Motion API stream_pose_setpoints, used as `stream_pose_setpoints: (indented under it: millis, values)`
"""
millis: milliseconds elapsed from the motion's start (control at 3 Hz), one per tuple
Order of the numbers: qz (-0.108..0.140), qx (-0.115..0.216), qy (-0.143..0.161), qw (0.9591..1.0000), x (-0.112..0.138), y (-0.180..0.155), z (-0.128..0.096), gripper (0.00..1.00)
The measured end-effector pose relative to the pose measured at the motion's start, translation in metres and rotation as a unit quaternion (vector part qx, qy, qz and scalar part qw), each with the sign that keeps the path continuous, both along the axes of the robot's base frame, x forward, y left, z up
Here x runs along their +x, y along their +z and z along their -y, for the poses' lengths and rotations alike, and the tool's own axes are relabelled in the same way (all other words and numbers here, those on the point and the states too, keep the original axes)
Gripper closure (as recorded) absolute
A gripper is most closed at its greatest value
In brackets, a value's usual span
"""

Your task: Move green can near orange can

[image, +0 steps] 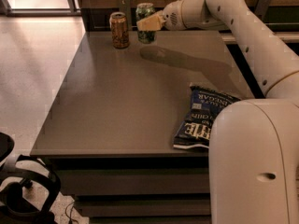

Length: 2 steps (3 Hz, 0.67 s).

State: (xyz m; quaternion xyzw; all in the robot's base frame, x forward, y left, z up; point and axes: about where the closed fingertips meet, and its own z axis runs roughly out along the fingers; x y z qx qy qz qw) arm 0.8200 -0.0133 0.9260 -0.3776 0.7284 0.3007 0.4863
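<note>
Two cans (119, 30) (145, 10), one bag (201, 120), one hand (148, 23)

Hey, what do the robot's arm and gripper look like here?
The arm is smooth off-white, made of rounded tubular segments with small dark dots; no cables show. The gripper, at the table's far edge against the green can, has pale tan fingers.

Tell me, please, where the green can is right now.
The green can is held in the gripper at the far edge of the table, top centre of the camera view, just right of the orange can, a small gap between them.
</note>
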Motion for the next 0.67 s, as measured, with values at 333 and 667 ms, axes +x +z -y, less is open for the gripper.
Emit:
stream_pose_setpoints:
  millis: [333, 667]
  values:
    - [-0.001, 0.0, 0.001, 1.0, 0.0, -0.001, -0.001, 1.0]
    - [-0.024, 0.005, -0.007, 0.9997, 0.009, -0.024, -0.005, 1.0]
